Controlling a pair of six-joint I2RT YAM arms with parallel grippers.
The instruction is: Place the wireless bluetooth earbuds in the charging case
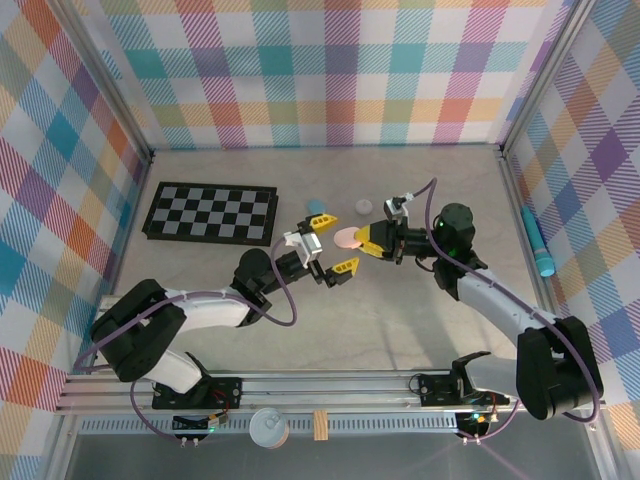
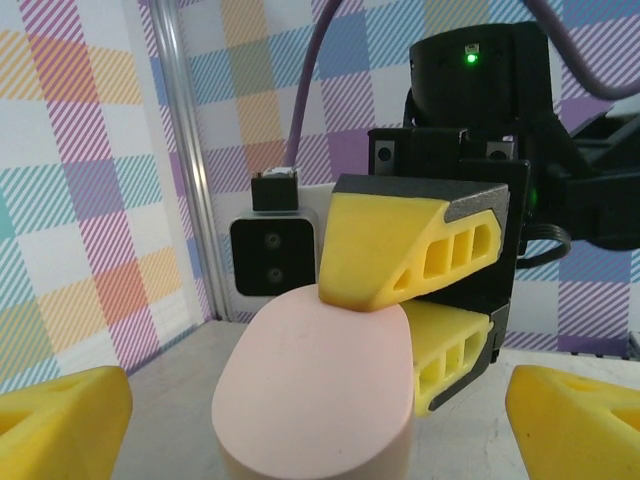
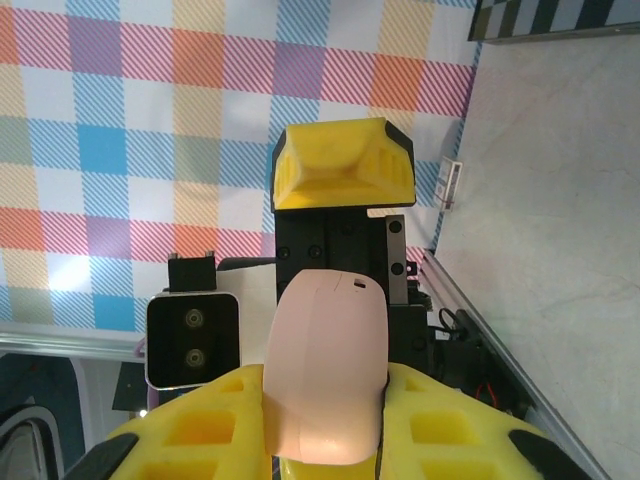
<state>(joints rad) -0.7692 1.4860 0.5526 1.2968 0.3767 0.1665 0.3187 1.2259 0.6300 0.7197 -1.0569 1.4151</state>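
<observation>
Plaid-walled worktop (image 1: 400, 330): we note the right claw (image 1: 368, 242) clenched on the pink charging case (image 1: 348, 238), aloft right of the chessboard (image 1: 212, 212). Its long axis points at the left claw (image 1: 332, 245), which is spread wide and facing it. Whether earbuds sit inside is hidden.

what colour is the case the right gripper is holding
Pale pink. The case shows best in the left wrist view.
</observation>
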